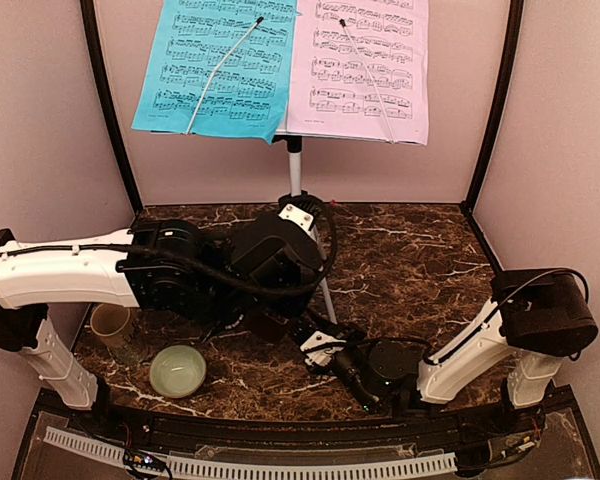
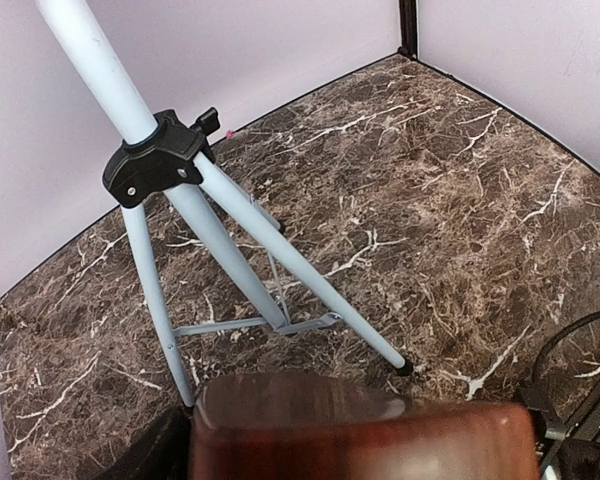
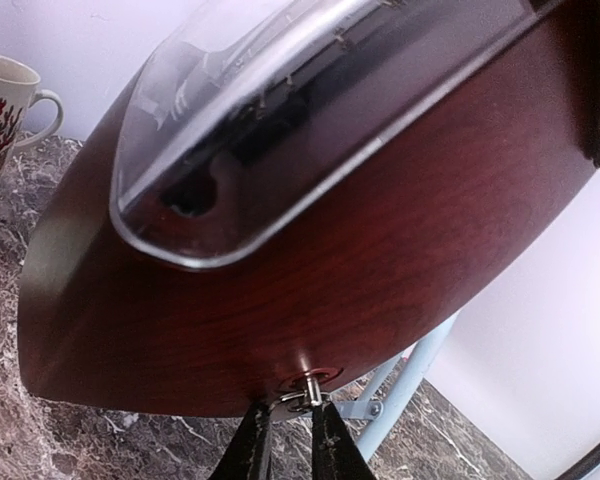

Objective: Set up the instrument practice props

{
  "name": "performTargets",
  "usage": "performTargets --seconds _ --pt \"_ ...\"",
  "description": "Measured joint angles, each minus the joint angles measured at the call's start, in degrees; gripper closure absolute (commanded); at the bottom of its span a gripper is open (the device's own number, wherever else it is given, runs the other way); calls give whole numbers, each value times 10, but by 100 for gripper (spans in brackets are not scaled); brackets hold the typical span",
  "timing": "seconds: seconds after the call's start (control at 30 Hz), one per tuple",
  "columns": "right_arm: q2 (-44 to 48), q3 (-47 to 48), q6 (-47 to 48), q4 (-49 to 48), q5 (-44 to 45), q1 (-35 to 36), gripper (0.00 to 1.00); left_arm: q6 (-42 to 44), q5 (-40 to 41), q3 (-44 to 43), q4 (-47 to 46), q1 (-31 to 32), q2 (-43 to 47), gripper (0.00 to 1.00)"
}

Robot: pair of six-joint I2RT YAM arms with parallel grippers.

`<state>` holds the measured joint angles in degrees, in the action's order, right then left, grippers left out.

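Note:
The pale blue-white tripod music stand (image 1: 295, 165) rises at the back of the table, with a blue page (image 1: 215, 65) and a pink page (image 1: 365, 65) side by side on its desk. Its legs (image 2: 280, 250) spread just beyond the dark-red metronome (image 2: 360, 430), which fills the bottom of the left wrist view inside my left gripper (image 2: 360, 445). In the right wrist view the metronome (image 3: 330, 270) looms tilted, clear front panel upward. My right gripper (image 3: 290, 435) has its two fingers closing on the small metal winding key (image 3: 305, 392) on the metronome's side.
A beige mug (image 1: 112, 325) and a pale green bowl (image 1: 177, 370) stand at the near left of the marble table (image 1: 410, 260). Pink walls close in the back and both sides. The right arm's base sits at the near right corner.

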<state>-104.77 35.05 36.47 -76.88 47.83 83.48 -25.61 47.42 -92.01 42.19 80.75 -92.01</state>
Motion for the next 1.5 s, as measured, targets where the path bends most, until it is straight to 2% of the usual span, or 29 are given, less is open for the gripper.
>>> performTargets --seconds 0.23,0.53,0.6,0.73,0.8,1.13,1.37,1.5 --pt "0 -8 18 -17 3 0 94 0 6 0 -8 -1 2 90" --pt "0 -9 20 -35 4 -2 99 2 -5 0 -6 0 3 90" --pt "0 -9 19 -35 3 -2 97 4 -7 0 -6 0 3 90" --pt "3 -10 12 -29 -3 -3 82 6 -7 0 -6 0 3 90" --pt "6 -12 7 -24 -8 -4 77 8 -8 0 -6 0 4 90" --pt "24 -28 20 -12 -26 -12 73 19 -19 -10 3 1 12 90" --pt "45 -28 65 -19 -33 -16 72 0 -9 -125 75 2 -11 91" --pt "46 -28 96 -47 -33 -22 72 -19 2 -160 108 2 -21 93"
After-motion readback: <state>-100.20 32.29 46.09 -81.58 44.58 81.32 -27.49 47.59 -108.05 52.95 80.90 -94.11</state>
